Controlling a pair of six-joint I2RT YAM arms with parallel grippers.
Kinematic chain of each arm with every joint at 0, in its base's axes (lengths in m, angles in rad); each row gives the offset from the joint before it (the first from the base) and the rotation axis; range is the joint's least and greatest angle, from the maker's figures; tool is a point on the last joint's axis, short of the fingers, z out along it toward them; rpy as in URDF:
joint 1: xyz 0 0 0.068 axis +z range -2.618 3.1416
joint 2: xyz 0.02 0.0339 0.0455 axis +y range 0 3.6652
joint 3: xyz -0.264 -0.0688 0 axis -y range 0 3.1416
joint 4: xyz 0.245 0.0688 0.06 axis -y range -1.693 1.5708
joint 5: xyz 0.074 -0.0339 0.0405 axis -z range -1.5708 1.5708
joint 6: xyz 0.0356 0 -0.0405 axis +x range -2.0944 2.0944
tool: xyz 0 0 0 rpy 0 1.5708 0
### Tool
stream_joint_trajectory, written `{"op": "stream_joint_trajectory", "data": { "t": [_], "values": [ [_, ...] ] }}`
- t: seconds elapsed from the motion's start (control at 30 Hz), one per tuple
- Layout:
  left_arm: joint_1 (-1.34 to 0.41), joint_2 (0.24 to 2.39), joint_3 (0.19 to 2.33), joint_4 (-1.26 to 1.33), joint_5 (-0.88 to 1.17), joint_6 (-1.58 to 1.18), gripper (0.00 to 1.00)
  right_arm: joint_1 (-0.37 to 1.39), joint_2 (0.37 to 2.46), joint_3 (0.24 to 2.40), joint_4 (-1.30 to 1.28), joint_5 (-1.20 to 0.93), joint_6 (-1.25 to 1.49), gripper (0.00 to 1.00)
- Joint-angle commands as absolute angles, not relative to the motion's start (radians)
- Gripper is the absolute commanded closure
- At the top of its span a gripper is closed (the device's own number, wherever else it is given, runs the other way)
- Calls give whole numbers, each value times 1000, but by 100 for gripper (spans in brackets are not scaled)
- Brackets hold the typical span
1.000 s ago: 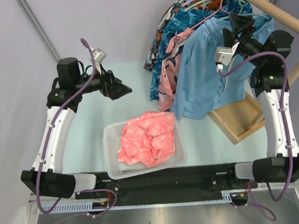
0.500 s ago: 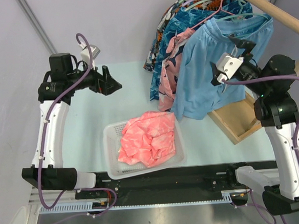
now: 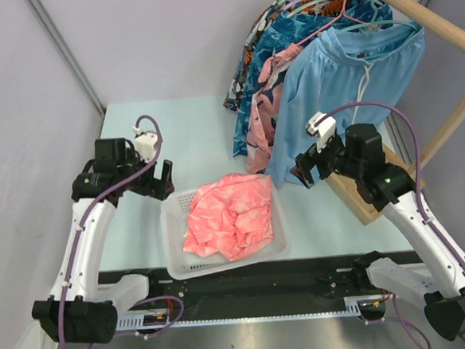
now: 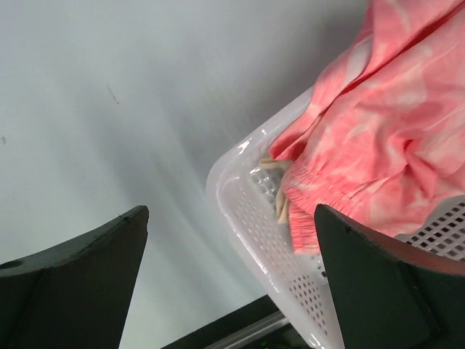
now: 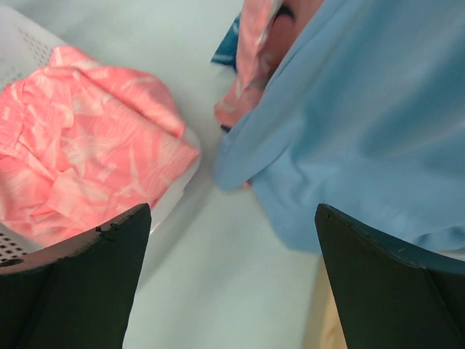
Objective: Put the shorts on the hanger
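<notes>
The sky-blue shorts (image 3: 331, 96) hang on the mint-green hanger (image 3: 381, 22), whose hook is over the wooden rail at the back right. They also show in the right wrist view (image 5: 363, 123). My right gripper (image 3: 302, 172) is open and empty, well above the table just in front of the shorts' lower hem. My left gripper (image 3: 166, 179) is open and empty, beside the left rim of the white basket (image 3: 174, 258). In the left wrist view the basket's corner (image 4: 240, 189) lies between my open fingers.
The basket holds crumpled salmon-pink shorts (image 3: 227, 215). Other garments, patterned blue and pink (image 3: 262, 84), hang on the wooden rail (image 3: 429, 17) on several hangers. A wooden tray (image 3: 369, 185) sits at the right under the rail. A metal pole (image 3: 60, 51) stands at the back left.
Both arms have drawn back and down. My right gripper left the hanging shorts and dropped lower, still well above the table. My left gripper came lower but is still in mid-air.
</notes>
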State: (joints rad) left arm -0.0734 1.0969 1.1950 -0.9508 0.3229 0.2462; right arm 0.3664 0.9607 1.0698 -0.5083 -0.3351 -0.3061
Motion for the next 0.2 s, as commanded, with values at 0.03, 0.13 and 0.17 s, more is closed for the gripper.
{"op": "stream_joint_trajectory", "data": {
  "t": [0.03,0.13,0.17],
  "values": [
    [-69,1005,1114,-917,213,321,0,420,923,1017,-451,-232,-137,0],
    [-71,989,1097,-900,204,325,0,434,904,1005,-445,-216,-136,0],
    [-71,983,1107,-897,201,325,0,436,893,1003,-442,-212,-141,0]
  ]
}}
